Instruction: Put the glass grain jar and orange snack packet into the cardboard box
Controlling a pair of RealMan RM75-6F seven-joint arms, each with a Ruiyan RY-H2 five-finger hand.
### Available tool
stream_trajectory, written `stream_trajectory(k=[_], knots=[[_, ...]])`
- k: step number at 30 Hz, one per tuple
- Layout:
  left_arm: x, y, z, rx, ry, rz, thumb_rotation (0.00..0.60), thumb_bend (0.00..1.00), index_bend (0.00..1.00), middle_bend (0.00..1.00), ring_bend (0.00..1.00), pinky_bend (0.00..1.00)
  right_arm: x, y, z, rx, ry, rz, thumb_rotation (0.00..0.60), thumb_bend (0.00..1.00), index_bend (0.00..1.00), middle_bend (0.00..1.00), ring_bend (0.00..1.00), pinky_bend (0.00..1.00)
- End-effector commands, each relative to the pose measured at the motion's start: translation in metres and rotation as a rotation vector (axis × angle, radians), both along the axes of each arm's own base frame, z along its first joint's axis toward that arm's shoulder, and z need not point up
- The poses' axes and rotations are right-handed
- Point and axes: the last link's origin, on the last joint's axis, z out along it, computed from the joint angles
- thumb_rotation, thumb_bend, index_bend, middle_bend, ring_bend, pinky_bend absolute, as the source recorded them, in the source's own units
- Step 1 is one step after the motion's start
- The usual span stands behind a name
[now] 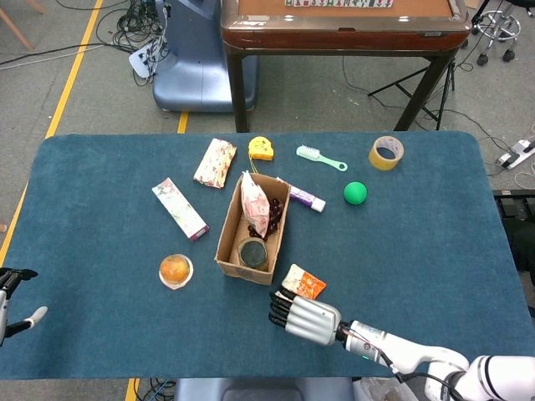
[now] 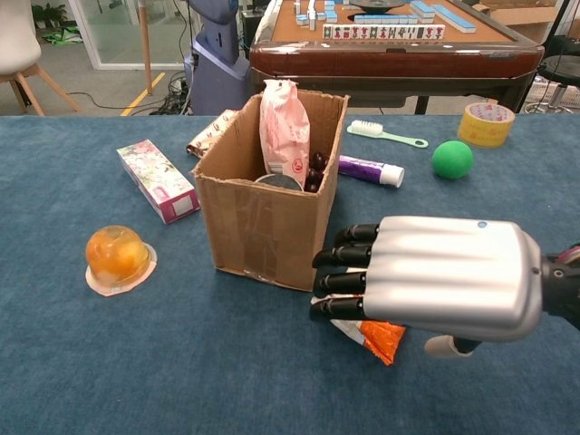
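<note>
At the far left table edge the left hand (image 1: 12, 302) hovers with fingers spread, holding nothing. The glass grain jar (image 1: 252, 253) stands inside the cardboard box (image 2: 263, 222), beside a pink bag (image 2: 284, 127). Just right of the box, the right hand (image 2: 426, 276) lies over the orange snack packet (image 2: 379, 337) on the cloth; whether it grips the packet cannot be told.

Grey floor (image 1: 75, 50) with yellow tape line (image 1: 73, 67), mahjong table (image 1: 343, 25) behind.
</note>
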Motion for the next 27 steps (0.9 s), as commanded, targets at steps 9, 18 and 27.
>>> stream_trajectory(k=[9, 18, 27], knots=[[-0.002, 0.000, 0.003, 0.009, 0.004, 0.028, 0.600, 0.09, 0.38, 0.41, 0.28, 0.38, -0.003, -0.010, -0.012, -0.004, 0.003, -0.036, 0.600, 0.00, 0.23, 0.24, 0.10, 0.19], [-0.005, 0.000, 0.006, 0.013, 0.017, 0.094, 0.600, 0.09, 0.39, 0.41, 0.28, 0.39, -0.004, -0.015, -0.018, 0.009, -0.001, -0.042, 0.600, 0.00, 0.24, 0.25, 0.10, 0.19], [-0.006, -0.002, 0.008, 0.017, 0.021, 0.120, 0.600, 0.09, 0.39, 0.41, 0.28, 0.39, -0.005, -0.018, -0.027, 0.023, 0.000, -0.041, 0.600, 0.00, 0.24, 0.25, 0.10, 0.19]])
